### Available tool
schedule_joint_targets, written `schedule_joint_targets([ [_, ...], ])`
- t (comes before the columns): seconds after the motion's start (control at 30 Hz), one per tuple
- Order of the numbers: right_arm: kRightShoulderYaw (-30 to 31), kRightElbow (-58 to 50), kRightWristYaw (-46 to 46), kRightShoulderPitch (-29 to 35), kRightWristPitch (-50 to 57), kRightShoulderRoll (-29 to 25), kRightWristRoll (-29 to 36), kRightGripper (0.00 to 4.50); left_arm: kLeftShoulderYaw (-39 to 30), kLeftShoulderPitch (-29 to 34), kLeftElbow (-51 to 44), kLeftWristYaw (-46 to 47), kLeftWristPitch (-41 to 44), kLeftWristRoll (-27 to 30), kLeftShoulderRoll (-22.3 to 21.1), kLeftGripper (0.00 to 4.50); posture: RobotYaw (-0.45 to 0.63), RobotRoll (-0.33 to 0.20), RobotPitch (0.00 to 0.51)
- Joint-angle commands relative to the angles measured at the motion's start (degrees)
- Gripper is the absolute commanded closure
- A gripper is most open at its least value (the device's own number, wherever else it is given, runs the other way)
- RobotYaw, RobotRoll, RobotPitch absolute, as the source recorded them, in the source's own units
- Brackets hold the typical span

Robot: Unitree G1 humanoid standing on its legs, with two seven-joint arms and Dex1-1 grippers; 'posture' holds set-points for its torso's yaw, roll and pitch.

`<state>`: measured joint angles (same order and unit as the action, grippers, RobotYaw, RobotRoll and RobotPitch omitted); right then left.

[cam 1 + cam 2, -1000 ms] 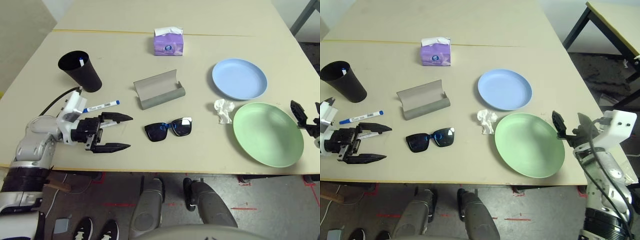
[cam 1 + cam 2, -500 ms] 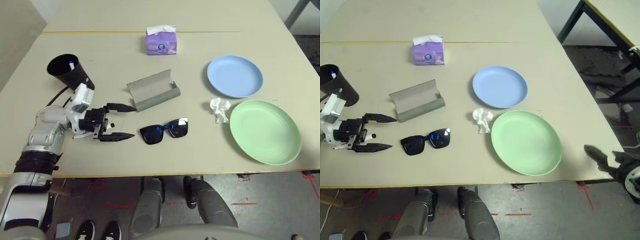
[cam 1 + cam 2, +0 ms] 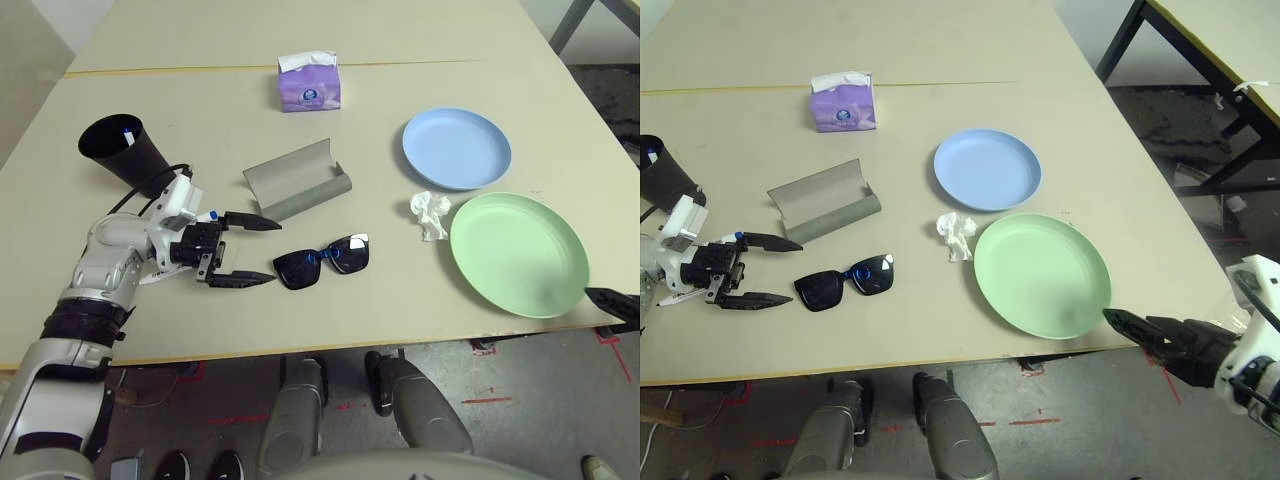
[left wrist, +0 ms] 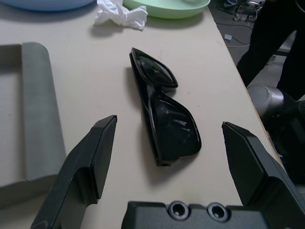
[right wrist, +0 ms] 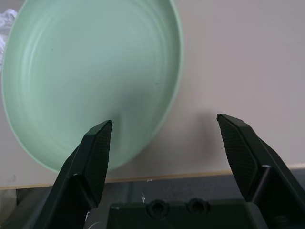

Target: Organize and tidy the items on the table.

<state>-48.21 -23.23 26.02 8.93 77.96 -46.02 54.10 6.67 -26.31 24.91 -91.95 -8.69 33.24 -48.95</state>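
Glossy black sunglasses (image 3: 322, 262) lie folded on the matte beige bench (image 3: 420, 50), long axis across the bench, just off the left hand (image 3: 250, 251), fingers spread, empty. Right hand (image 3: 1150, 332) also spread, empty, at the smooth round green plate (image 3: 518, 253)'s near rim.

Tissue box (image 3: 308, 84): purple, white tissue standing out of its top; upright at the far middle, just short of the yellowish seam.
Black cup (image 3: 118, 150): tapered, upright, mouth open, at the left; something blue-tipped inside.
Second table (image 3: 1230, 45): pale top, dark legs, far right.
Floor (image 3: 1090, 420): grey, red tape marks.
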Motion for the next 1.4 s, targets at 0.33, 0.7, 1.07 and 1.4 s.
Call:
schedule_joint_targets([
  [0.33, 7.2, 3.0, 0.7, -1.4, -1.8, -0.8, -2.8, 0.0, -4.1, 3.4, -3.4, -0.6, 0.6, -1.3, 0.7, 0.03, -0.12, 0.0, 0.241],
  [0.7, 9.2, 2.8, 0.9, -2.9, -2.1, 0.0, -3.2, 1.63, -5.8, 3.8, -4.6, -0.5, 0.9, -2.6, 1.7, 0.0, -0.11, 0.0, 0.242],
  [1.07, 10.6, 3.7, 1.5, -4.0, -2.7, -0.7, -3.6, 4.46, -7.7, 5.1, -6.3, -0.3, 1.7, -3.1, 1.9, 0.0, -0.09, 0.0, 0.241],
  [1.4, 5.1, 8.4, 3.3, -13.1, 5.4, -3.8, 3.6, 4.46, -8.9, 6.1, -7.0, -0.2, 2.4, -3.9, 1.9, 0.0, -0.09, 0.0, 0.243],
])
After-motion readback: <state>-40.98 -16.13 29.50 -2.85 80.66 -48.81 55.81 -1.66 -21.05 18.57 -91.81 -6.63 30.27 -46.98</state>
